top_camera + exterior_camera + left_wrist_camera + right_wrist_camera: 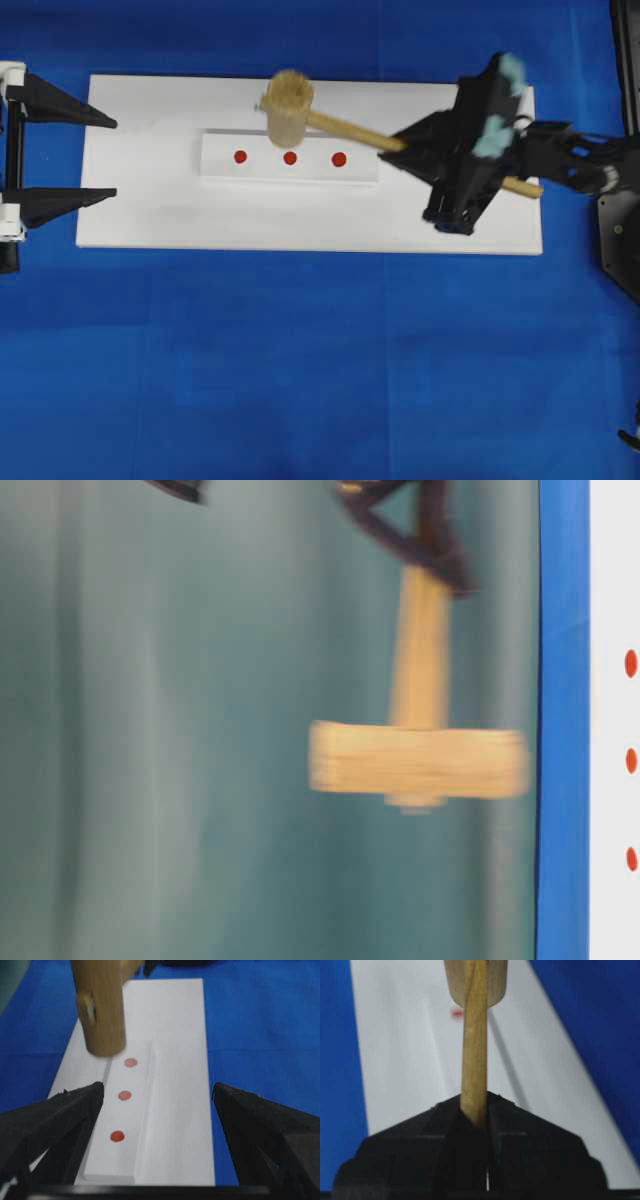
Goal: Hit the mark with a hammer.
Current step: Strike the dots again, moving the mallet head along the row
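While its two black jaws press together on the round wooden handle, the right claw (475, 1120) holds the hammer (300, 112) clamped well down the shaft, so that a short butt end sticks out behind it in the overhead view. From that grip the handle runs leftward and slightly upward in the overhead picture to the thick cylindrical head, which is blurred and sits over the far edge of the white block (290, 170), above the middle of its row of marks. In the left wrist view the head hangs clear above the block, just beyond the farthest of the three red dots. Those dots, the left mark (240, 157), the middle mark (290, 158) and the right mark (339, 159), lie in a line along the block's top. The block rests on a larger white board (150, 215), which lies on the blue surface (300, 380). At the board's left end the left claw (112, 158) stands with its jaws spread wide, gripping nothing, its tips just over the board's edge and well apart from the block.
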Controlling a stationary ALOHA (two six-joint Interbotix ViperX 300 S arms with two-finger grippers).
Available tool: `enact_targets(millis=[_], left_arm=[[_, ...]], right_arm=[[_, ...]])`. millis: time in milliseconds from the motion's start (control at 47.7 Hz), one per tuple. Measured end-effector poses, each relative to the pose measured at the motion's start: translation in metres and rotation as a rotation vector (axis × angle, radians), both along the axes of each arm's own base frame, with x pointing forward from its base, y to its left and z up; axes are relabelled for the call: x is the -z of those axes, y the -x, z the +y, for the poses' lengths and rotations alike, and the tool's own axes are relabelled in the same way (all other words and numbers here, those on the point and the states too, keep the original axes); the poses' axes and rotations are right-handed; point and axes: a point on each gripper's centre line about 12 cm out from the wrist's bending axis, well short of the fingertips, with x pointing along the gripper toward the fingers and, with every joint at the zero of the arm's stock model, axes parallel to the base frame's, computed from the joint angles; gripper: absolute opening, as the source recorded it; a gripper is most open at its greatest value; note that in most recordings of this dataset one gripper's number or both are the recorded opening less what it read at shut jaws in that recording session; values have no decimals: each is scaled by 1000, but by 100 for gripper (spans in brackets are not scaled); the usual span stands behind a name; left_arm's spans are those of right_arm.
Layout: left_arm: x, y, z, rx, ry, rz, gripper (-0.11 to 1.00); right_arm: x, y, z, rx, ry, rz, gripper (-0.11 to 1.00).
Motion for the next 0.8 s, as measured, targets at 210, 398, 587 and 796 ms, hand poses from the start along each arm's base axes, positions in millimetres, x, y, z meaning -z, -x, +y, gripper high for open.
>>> enact_targets(millis=[210,398,587,796], left_arm=[[0,0,0,1,1,-2,89],[-1,0,0,0,1,-3,89],[-1,0,0,0,1,-3,89],[-1,0,0,-1,3,-3,89]], right_arm=[[61,-8,1,20,-65,191,2],[63,-10,3,3,-78,206,2],[44,-8,2,7,-60,142,2],[5,5,3,-4,-42,22,2]])
